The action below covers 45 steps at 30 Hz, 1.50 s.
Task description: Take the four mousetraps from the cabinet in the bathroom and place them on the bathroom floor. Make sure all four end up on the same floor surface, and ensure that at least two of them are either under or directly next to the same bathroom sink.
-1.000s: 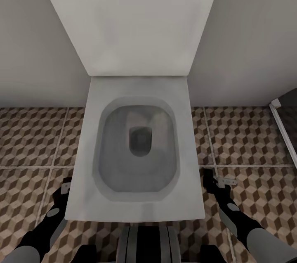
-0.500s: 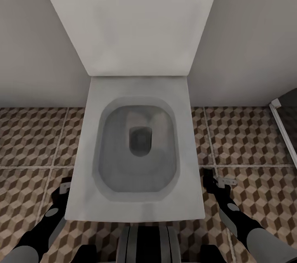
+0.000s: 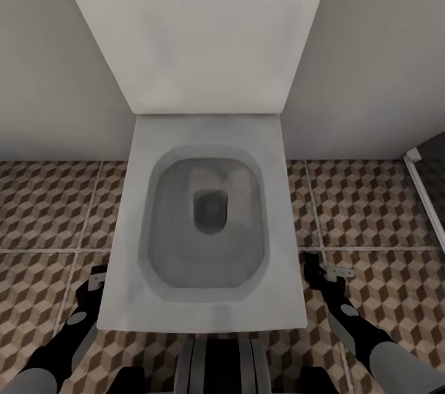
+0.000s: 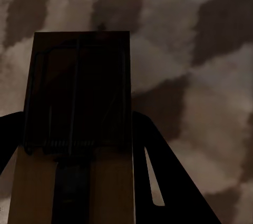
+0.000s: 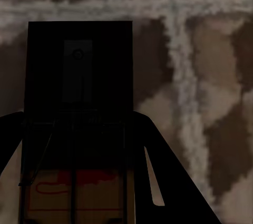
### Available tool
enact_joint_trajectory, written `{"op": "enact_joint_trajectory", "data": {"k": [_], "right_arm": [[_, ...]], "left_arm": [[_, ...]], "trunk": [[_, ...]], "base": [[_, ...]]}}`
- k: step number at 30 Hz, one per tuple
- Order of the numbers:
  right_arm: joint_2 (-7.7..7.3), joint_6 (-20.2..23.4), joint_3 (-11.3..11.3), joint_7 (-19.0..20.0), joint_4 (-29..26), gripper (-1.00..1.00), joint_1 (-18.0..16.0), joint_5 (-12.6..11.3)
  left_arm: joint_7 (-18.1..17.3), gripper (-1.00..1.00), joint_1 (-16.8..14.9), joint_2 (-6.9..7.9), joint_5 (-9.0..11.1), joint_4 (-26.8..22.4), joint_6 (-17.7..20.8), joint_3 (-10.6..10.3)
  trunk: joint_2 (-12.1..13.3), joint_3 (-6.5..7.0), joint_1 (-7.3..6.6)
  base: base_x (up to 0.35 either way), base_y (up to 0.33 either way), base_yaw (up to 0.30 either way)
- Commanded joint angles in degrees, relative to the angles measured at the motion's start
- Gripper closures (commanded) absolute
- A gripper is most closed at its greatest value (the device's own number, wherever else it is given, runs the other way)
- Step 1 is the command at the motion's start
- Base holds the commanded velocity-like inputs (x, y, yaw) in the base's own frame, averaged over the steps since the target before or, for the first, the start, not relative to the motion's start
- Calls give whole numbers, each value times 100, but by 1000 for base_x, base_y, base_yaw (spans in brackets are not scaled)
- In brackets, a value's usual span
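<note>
Your left gripper sits low at the near left, just beside the toilet's left edge, and your wrist view shows its fingers pinching a mousetrap that sticks out ahead of them over the bathroom floor. Your right gripper hangs at the near right, just beside the toilet's right edge, and it too is clamped on a mousetrap, a wooden board with dark wire and a red mark near the fingers; in the head view a small pale piece of it juts to the right from the fingertips. Both traps are held above the tiles; you cannot tell from these views whether either touches the floor.

Between your arms stands a white toilet with its bowl open and its lid raised against the pale wall. The floor around it is square tiles in a brown, beige and white cube pattern with pale grout. At the far right a white frame edge runs along the tiles
</note>
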Motion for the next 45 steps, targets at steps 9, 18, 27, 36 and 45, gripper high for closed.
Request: {"op": "enact_joint_trajectory", "data": {"k": [9, 18, 27, 36, 45], "right_arm": [[-5, -15, 51, -43, -3, 100, -2, -39], [-5, -15, 46, -43, -3, 100, -2, -39], [-5, -15, 44, -43, -3, 100, -2, -39], [-5, -15, 43, -43, -3, 100, -2, -39], [-5, -15, 44, -43, -3, 100, -2, -39]], "left_arm": [[19, 100, 0, 13, 46, 7, -23, -16], [19, 100, -1, 14, 52, 12, -26, -16], [28, 100, -1, 12, 55, 13, -148, -8], [39, 100, 0, 14, 56, 75, -278, -12], [24, 100, -1, 12, 56, 98, -266, 57]], "trunk": [[-1, -3, -1], [-1, -3, -1], [-1, -3, -1], [-1, -3, -1], [-1, -3, -1]], "base": [[0, 0, 0], [0, 0, 0], [0, 0, 0], [0, 0, 0], [0, 0, 0]]}}
